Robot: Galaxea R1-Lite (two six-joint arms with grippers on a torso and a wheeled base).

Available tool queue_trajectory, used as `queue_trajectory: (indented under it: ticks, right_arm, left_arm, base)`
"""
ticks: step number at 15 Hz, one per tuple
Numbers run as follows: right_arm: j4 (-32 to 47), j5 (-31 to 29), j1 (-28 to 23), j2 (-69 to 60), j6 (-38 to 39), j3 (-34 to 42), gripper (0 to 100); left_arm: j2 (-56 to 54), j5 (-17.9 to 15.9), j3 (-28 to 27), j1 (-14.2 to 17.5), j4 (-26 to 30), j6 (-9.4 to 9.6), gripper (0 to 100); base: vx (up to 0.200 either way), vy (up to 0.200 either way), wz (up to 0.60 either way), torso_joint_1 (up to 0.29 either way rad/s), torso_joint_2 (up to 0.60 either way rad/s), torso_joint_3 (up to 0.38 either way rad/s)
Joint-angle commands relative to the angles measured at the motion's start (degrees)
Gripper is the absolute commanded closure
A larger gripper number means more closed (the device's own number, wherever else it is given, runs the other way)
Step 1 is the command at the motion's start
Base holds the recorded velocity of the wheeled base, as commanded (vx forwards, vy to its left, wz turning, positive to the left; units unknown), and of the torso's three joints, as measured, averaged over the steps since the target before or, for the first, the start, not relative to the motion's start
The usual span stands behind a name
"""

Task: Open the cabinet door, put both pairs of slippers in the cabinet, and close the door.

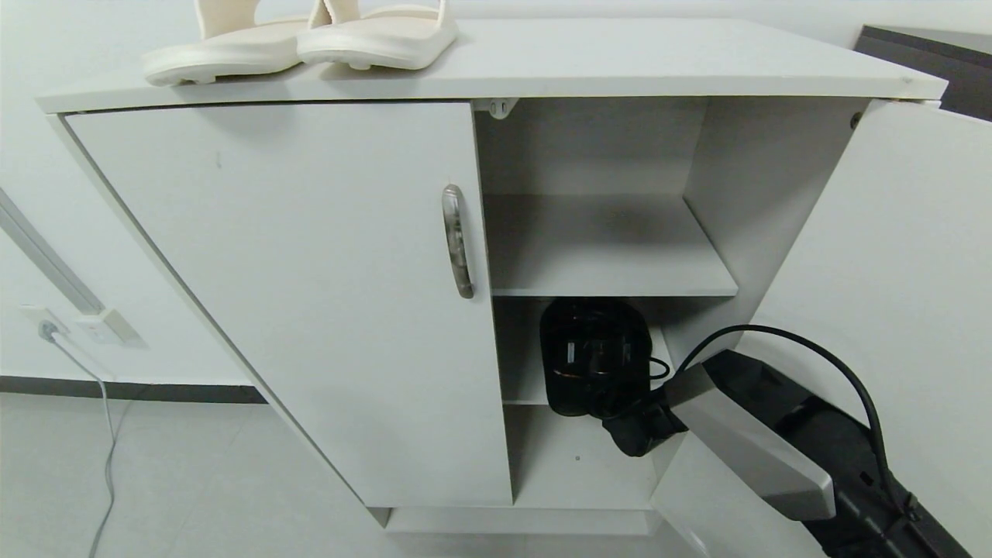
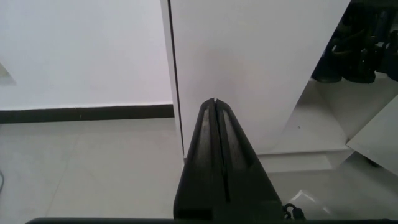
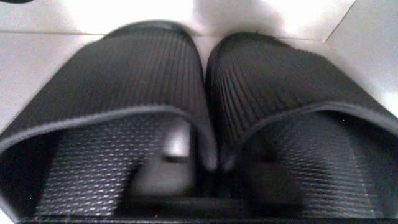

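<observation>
- pinching the pair of black ribbed rubber slippers, the right gripper reaches in through the open right half of the cabinet. its wrist view looks over the two straps pressed side by side, with a pale finger showing under one strap.
- the black slippers sit in the middle compartment, under the upper shelf, and overlap the front edge of the lower shelf. i cannot tell whether they rest on that shelf.
- the left gripper has its two dark fingers pressed together with nothing between them. it is low, near the bottom corner of the closed door, above the pale tiled floor.
- the white wooden cabinet has its left door closed, with a grey metal bar handle upright at its inner edge.
- the right door stands swung wide open.
- a pair of cream moulded foam slippers lies on the cabinet top, above the closed door.
- a wall socket with a grey cable is on the wall to the cabinet's left.
</observation>
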Motion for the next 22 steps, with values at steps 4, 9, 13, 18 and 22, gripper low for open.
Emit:
queue_trajectory:
  ticks: [4, 9, 13, 18, 22]
  right_arm:
    - [-2.88, -0.25, 1.49, -4.72, 0.04, 9.42, 0]
    - [-13.08, -0.69, 5.1, -15.53, -0.04, 30.43, 0]
    - [-19.93, -1.83, 7.73, -23.88, -0.13, 45.99, 0]
    - [-21.43, -1.83, 8.96, -28.63, 0.31, 53.98, 0]
    - [-21.6, -1.83, 9.4, -28.63, 0.4, 54.6, 0]
  left_arm:
    - [0.05, -0.02, 0.0, 0.0, -0.01, -0.01, 100]
    - [0.05, -0.02, 0.0, 0.0, -0.01, -0.01, 100]
    - [0.05, -0.02, 0.0, 0.0, -0.01, 0.08, 100]
    - [0.05, -0.02, 0.0, 0.0, -0.01, 0.08, 100]
    - [0.05, -0.02, 0.0, 0.0, -0.01, -0.01, 100]
  base:
    - [0.0, 0.0, 0.0, 0.0, 0.0, 0.0]
    - [0.0, 0.0, 0.0, 0.0, 0.0, 0.0]
    - [0.0, 0.0, 0.0, 0.0, 0.0, 0.0]
    - [0.0, 0.0, 0.0, 0.0, 0.0, 0.0]
    - [0.0, 0.0, 0.0, 0.0, 0.0, 0.0]
